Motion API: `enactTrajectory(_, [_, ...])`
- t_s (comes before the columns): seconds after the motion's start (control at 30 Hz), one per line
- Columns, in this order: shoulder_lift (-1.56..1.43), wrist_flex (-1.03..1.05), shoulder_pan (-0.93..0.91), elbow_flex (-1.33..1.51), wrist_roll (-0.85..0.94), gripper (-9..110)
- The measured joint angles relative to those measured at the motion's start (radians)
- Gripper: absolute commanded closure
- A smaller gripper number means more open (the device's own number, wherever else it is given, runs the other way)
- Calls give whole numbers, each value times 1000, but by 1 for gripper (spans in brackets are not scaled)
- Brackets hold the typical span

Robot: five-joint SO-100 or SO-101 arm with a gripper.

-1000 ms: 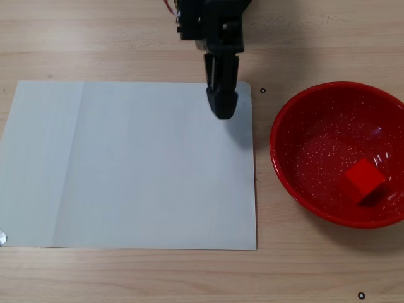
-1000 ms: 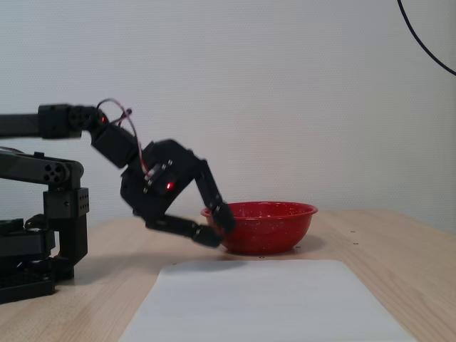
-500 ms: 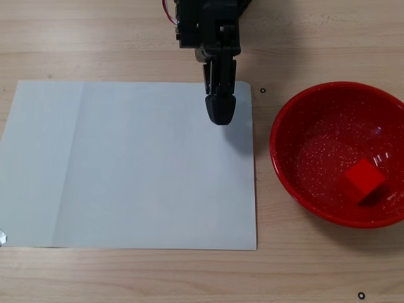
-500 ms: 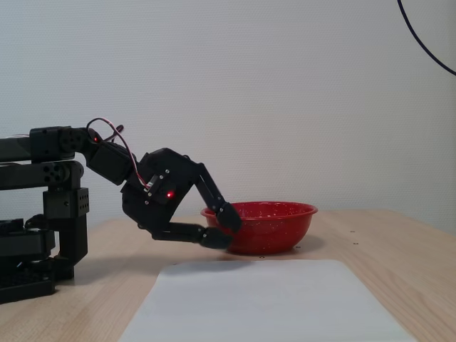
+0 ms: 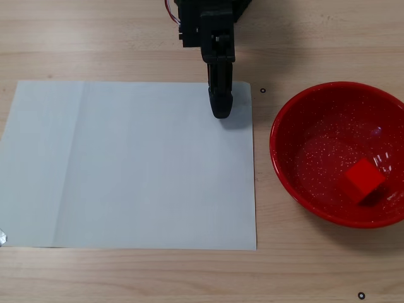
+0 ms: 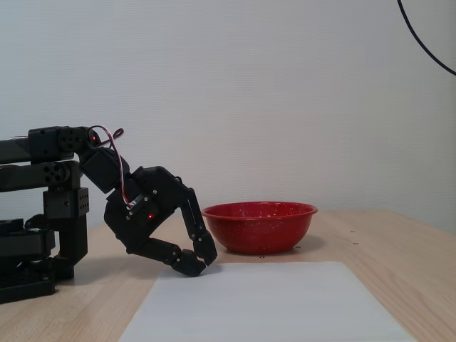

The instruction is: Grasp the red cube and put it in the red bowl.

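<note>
The red cube is already lying inside the red bowl, toward the lower right of its speckled floor at the right edge of the top-down fixed view. The gripper is hanging near the top centre of that frame, its tip touching or nearly touching the far edge of the white paper sheet, fingers drawn together and holding nothing. The cube is sitting to the right of and below the gripper in this frame, well apart. In the side fixed view the gripper is resting low at the paper's edge, left of the bowl. Judging by this, the placing looks done.
</note>
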State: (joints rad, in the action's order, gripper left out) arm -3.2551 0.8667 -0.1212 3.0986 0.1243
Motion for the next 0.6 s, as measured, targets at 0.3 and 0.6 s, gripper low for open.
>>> enactTrajectory(0.3, [-3, 6, -2, 0, -3, 101])
enactTrajectory(0.6, [-3, 8, -3, 0, -17, 101])
